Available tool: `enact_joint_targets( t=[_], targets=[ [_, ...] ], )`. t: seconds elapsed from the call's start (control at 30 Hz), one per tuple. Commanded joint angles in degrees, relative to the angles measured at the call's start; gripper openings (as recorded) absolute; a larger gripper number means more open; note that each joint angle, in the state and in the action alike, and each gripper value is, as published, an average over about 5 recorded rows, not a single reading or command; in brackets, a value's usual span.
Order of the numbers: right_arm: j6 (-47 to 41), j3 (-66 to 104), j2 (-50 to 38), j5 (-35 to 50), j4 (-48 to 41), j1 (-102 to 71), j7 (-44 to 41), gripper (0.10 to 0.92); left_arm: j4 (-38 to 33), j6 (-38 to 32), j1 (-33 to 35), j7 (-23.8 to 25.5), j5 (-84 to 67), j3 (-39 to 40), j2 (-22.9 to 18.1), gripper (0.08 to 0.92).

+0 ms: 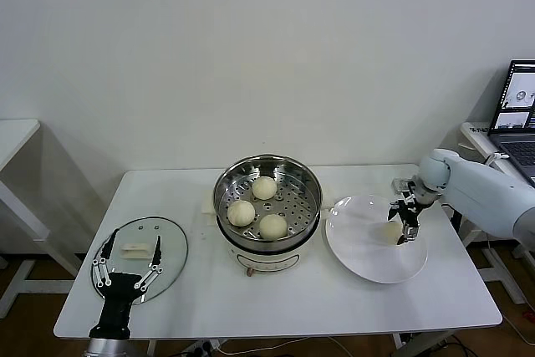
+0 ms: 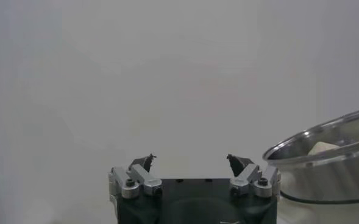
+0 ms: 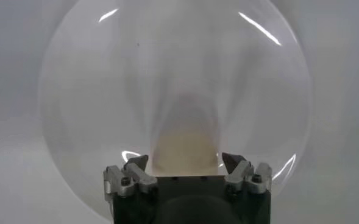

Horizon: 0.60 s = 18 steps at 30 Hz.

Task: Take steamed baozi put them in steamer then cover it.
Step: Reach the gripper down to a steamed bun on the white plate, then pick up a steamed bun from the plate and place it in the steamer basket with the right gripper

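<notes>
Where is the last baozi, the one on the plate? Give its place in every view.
Head view: the baozi lies on the white plate, right of the steamer, at the right tool.
Left wrist view: not in it.
Right wrist view: baozi just ahead of the tool.
Shared landmark: the plate.

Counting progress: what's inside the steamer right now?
Three steamed baozi sit on the perforated tray inside the steamer. The tray's bare part shows only holes. Anything beneath the tray is hidden. A fourth bun is on the plate, at the right gripper.
</notes>
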Motion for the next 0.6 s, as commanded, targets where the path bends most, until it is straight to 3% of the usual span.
enact_joint_targets(
  t=[0.03, 0.3, 0.6],
  targets=[
    [0.0, 0.5, 0.3, -0.3, -0.8, -0.7, 0.4, 0.779, 0.0, 0.1, 0.0, 0.0, 0.0, -0.2, 0.0, 0.823],
    [0.0, 0.3, -1.4, 0.4, 2.9, 2.7, -2.1, 0.667, -0.1, 0.1, 0.1, -0.1, -0.1, -0.3, 0.1, 0.823],
    [-0.1, -6.0, -1.1, 7.0, 13.6, 20.5, -10.8, 0.645, -0.6, 0.3, -0.3, -0.1, -0.1, 0.1, 0.5, 0.823]
  ],
)
